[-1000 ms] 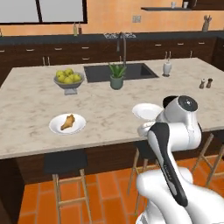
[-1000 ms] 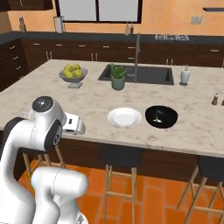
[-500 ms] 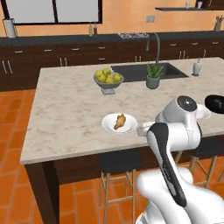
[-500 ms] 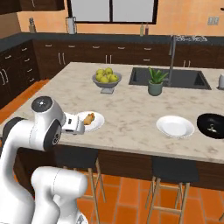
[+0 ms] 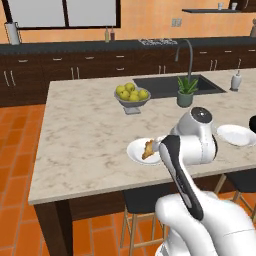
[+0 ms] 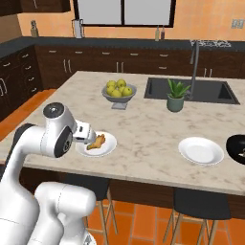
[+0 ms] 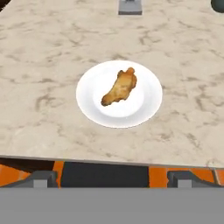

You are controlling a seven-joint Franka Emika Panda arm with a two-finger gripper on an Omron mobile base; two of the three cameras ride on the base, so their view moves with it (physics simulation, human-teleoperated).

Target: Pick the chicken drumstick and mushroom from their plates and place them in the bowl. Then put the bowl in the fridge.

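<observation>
The golden-brown chicken drumstick (image 7: 119,88) lies on a white plate (image 7: 87,94) near the island's front edge, also seen as drumstick (image 5: 148,148) and drumstick (image 6: 97,141). My gripper (image 7: 112,178) is open with nothing between its fingers. It hangs just off the counter edge, short of that plate. The second white plate (image 6: 201,150) lies bare to the right. The black bowl (image 6: 236,148) is cut off by the right edge; a small pale piece in it looks like the mushroom (image 6: 242,153).
A grey footed bowl of yellow-green fruit (image 5: 132,95) stands mid-island, behind the drumstick plate. A potted plant (image 5: 185,92) stands by the sink (image 5: 172,85) with its tall faucet. Dark stools (image 6: 196,201) sit under the island's front edge. Orange tile floor lies to the left.
The whole scene has slid right in both base views: the base has driven left along the island. The drumstick plate is now straight in front of the arm.
</observation>
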